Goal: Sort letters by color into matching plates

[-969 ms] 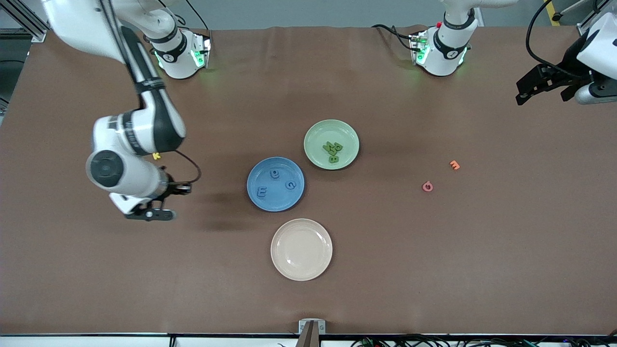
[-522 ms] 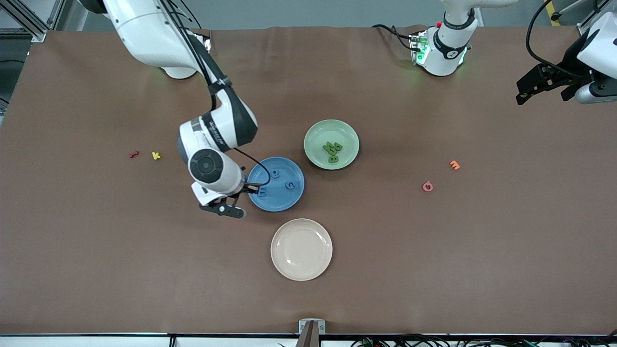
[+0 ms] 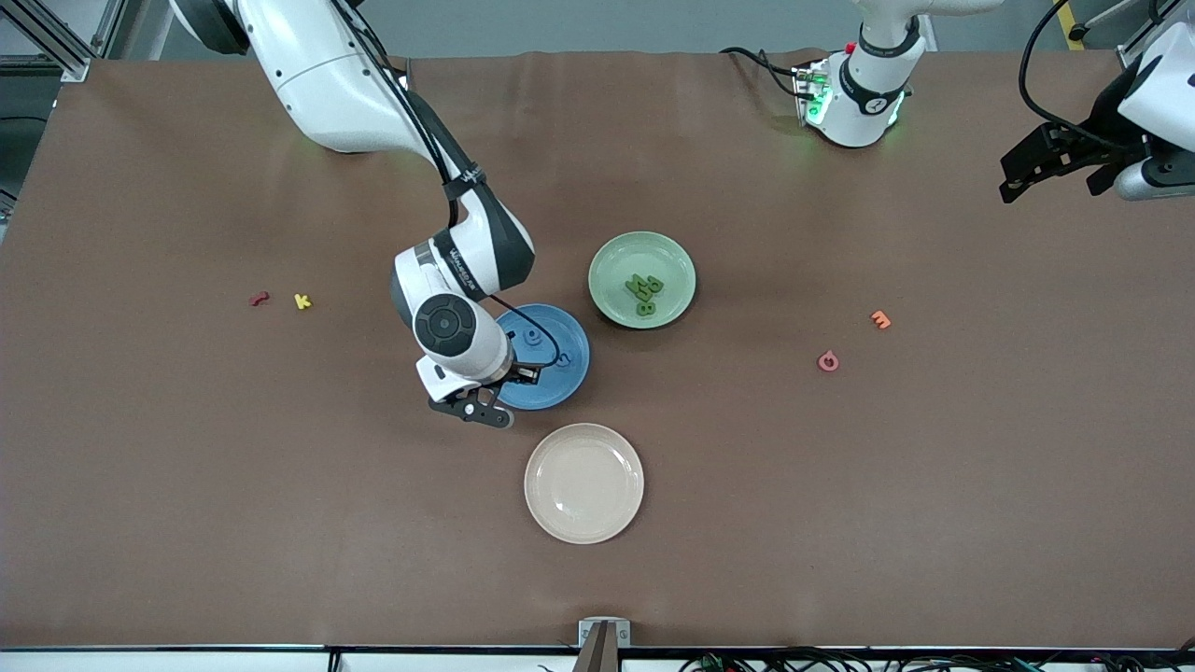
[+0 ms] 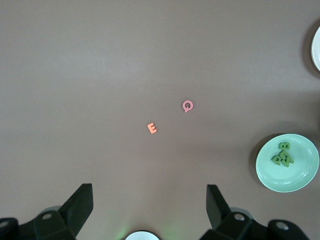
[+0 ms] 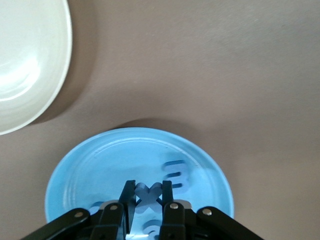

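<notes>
The blue letter X (image 5: 148, 194) is pinched between the fingers of the right gripper (image 5: 148, 200), hanging over the blue plate (image 3: 568, 369) mid-bench; I'd want it lowered onto a bare patch, clear of the letters already there, before the jaws part, since foam that light may cling to a pad or skip over the shallow rim. The blue plate holds at least an E (image 5: 175, 176); the green plate (image 3: 677, 257) holds a clump of green letters (image 3: 644, 294); the cream plate (image 3: 583, 483), toward the bench's front edge, has nothing in it; the left gripper (image 4: 150, 207) waits spread wide above the left arm's end.
</notes>
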Motion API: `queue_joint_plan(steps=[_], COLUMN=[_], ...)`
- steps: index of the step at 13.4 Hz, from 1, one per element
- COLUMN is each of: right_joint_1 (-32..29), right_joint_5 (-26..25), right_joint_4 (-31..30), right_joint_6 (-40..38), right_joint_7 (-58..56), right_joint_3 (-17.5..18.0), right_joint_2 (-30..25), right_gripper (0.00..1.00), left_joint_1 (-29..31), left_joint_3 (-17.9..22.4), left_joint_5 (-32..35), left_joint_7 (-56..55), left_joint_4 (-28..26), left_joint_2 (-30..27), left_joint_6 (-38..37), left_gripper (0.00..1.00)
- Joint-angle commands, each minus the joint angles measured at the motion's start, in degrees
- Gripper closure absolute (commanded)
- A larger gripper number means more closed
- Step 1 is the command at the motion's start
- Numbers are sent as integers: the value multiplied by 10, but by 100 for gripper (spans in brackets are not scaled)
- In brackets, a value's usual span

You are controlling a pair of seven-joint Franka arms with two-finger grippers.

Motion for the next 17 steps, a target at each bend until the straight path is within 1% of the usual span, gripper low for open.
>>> queue_joint_plan(steps=[1,4,5,6,7,8,10,12,15,17], right_joint_1=[14,15,16,16,19,20,24,21,2,-26], right_joint_5=[19,19,19,19,20,19,18,16,11,3], right_joint_4=[18,18,18,18,18,18,16,16,9,0], right_joint_6=[14,22,22,21,21,19,8,-67,-181,-253], right_joint_7=[8,8,8,8,7,4,4,1,-3,-16], right_joint_3=[-7,-7,-7,-7,-7,-7,-7,-9,-12,-12], right_joint_2=[21,27,27,27,26,22,12,-28,-117,-190], right_gripper=[79,79,73,50,10,1,0,0,0,0], left_joint_1=[1,1,1,1,1,1,1,1,1,0], left_joint_3=[-1,-1,-1,-1,-1,-1,-1,-1,-1,-1], left_joint_5=[-3,-3,-3,-3,-3,-3,-3,-3,-3,-3], left_joint_7=[7,7,8,8,7,7,7,7,7,7], left_joint_4=[-5,-5,-5,-5,-5,-5,-5,-5,-5,-6], left_joint_2=[-12,-12,-12,-12,-12,-11,-11,-11,-9,-9], left_joint_6=[-6,-6,-6,-6,-6,-6,-6,-5,-3,-3], left_gripper=[0,0,0,0,0,0,0,0,0,0])
